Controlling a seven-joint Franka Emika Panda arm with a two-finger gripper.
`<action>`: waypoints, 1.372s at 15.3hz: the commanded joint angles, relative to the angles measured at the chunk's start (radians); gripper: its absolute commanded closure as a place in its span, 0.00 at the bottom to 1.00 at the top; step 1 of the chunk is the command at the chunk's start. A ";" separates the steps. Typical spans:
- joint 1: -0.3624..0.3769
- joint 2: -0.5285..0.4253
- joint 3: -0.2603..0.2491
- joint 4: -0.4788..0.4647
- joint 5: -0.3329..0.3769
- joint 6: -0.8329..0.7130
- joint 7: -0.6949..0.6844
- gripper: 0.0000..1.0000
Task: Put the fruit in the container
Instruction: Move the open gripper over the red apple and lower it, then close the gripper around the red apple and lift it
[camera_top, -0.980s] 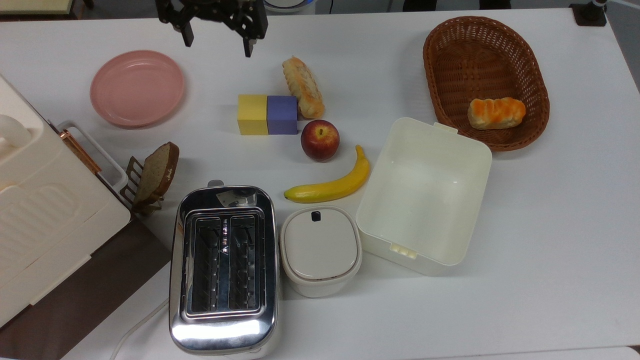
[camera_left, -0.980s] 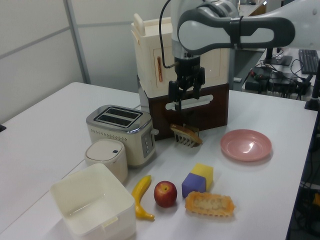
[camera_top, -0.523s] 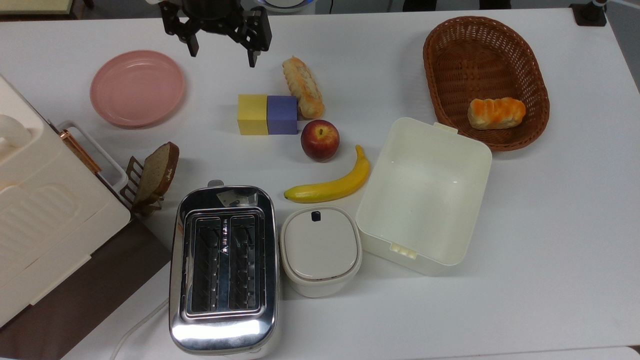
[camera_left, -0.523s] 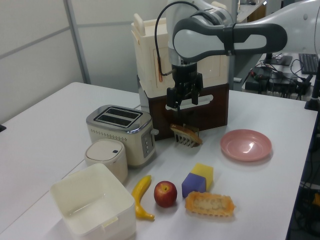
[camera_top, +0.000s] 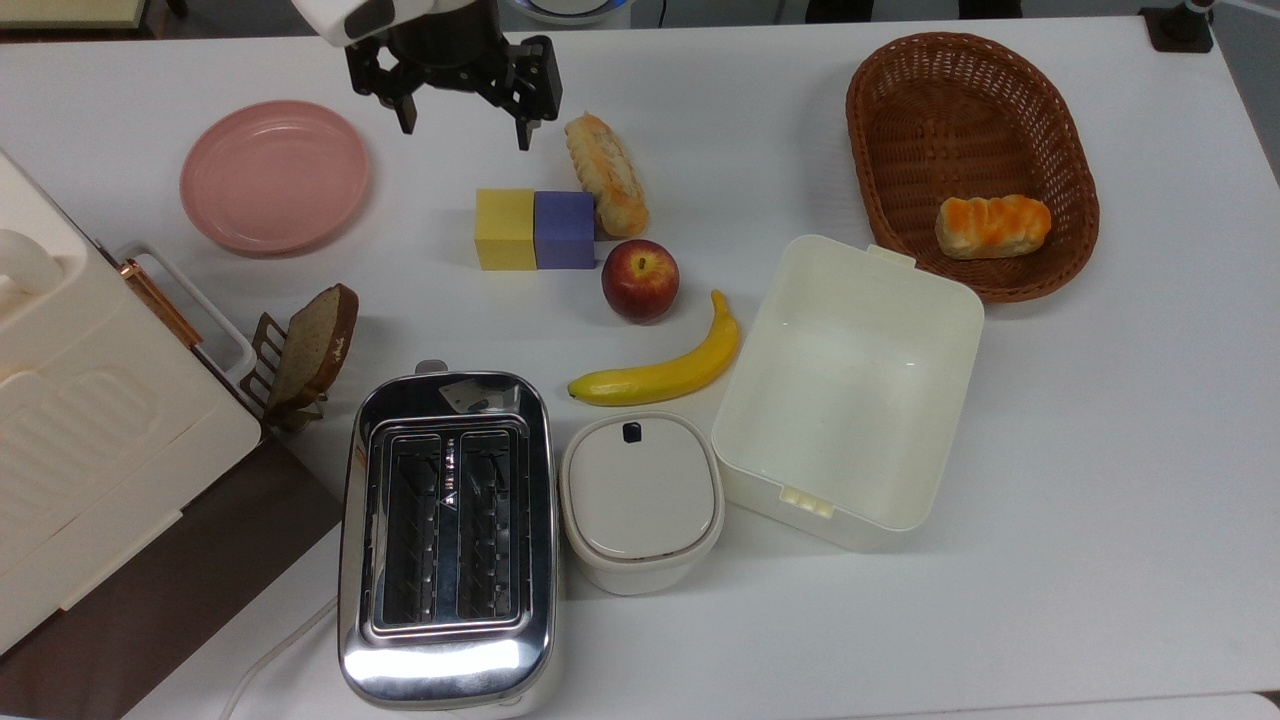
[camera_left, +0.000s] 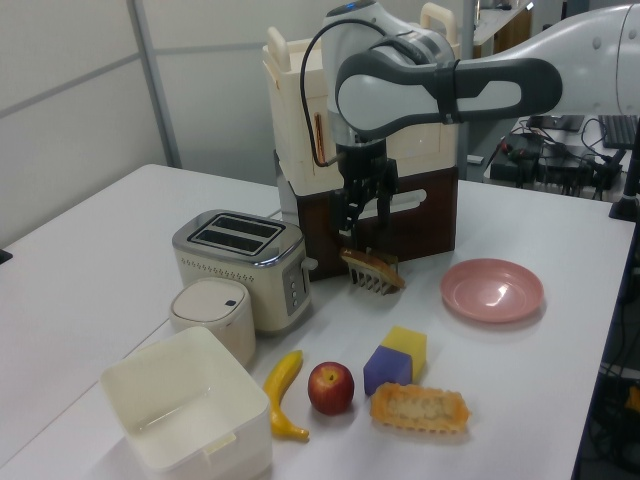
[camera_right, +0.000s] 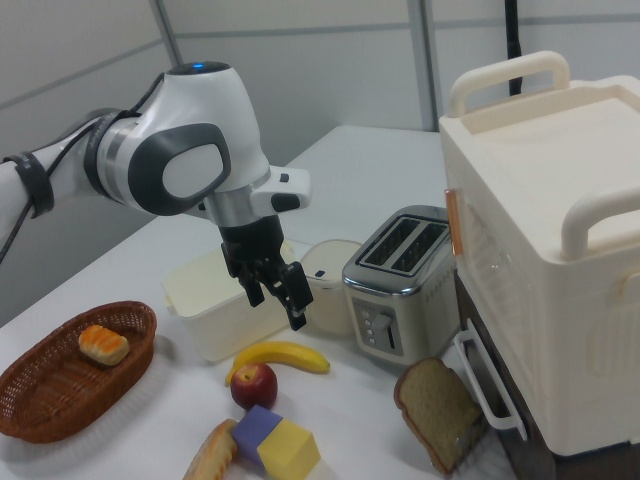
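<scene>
The dark-red fruit rests on the white table between the purple block and the banana. The cream-white container stands with nothing inside, just to the top view's right of the banana. My gripper hangs open and holds nothing. It is above the table near the far edge, to the top view's upper left of the fruit, beyond the blocks and beside the bread roll's end.
A banana, yellow block, purple block and bread roll crowd the fruit. A wicker basket holds a bun. The lidded pot, toaster, pink plate, racked bread slice and cream appliance fill the top view's left.
My gripper has shifted to the top view's right and slightly toward the blocks, still open. Nothing on the table has moved.
</scene>
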 joint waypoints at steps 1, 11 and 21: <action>0.029 0.019 -0.006 -0.033 0.000 0.010 -0.068 0.00; 0.134 0.121 -0.006 -0.068 0.008 0.116 -0.103 0.00; 0.206 0.212 0.000 -0.105 0.000 0.142 -0.129 0.00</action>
